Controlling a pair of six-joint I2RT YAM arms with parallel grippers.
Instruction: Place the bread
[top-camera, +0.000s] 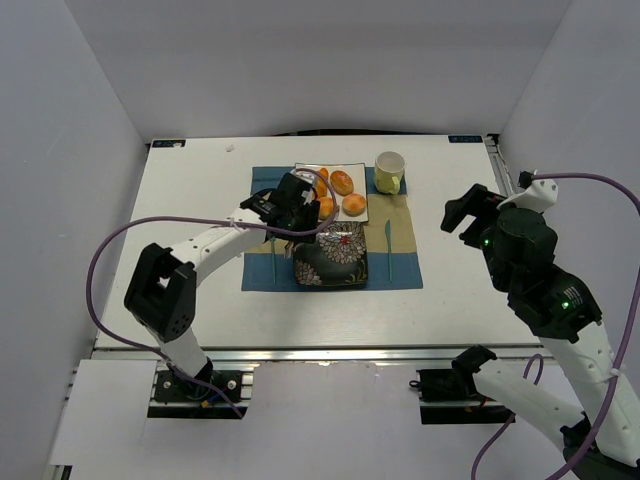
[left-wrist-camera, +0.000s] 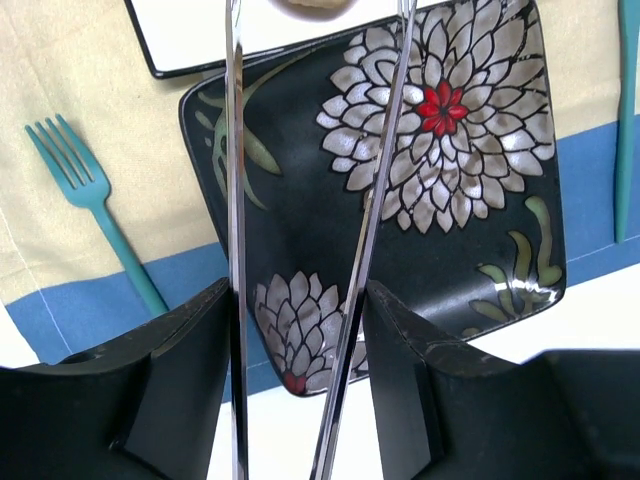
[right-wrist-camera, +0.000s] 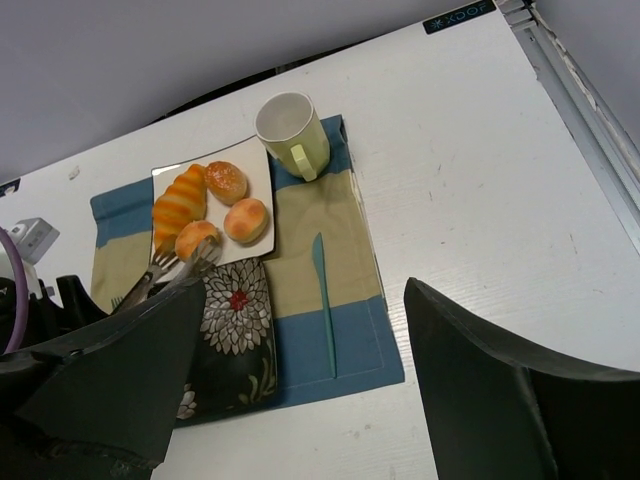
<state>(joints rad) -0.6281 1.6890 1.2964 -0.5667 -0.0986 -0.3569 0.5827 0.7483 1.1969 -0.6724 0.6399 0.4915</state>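
Observation:
Two golden buns lie on the white plate (top-camera: 352, 168): one (top-camera: 354, 204) on its right, one (top-camera: 326, 208) at the near edge. Both show in the right wrist view, the right one (right-wrist-camera: 246, 220) and the near one (right-wrist-camera: 195, 238). My left gripper (top-camera: 293, 203) is closing on metal tongs (left-wrist-camera: 233, 200), which reach over the black floral plate (left-wrist-camera: 300, 180). The tong tips (right-wrist-camera: 170, 265) sit at the near bun's front; a sliver of that bun (left-wrist-camera: 310, 6) shows in the left wrist view. My right gripper (top-camera: 470, 212) is open and empty, well to the right.
A striped croissant (right-wrist-camera: 180, 205) and a darker roll (right-wrist-camera: 226, 180) share the white plate. A pale green cup (top-camera: 390, 172) stands behind right. A teal fork (left-wrist-camera: 90, 195) and a teal knife (right-wrist-camera: 322, 300) lie on the blue-and-tan placemat (top-camera: 400, 270).

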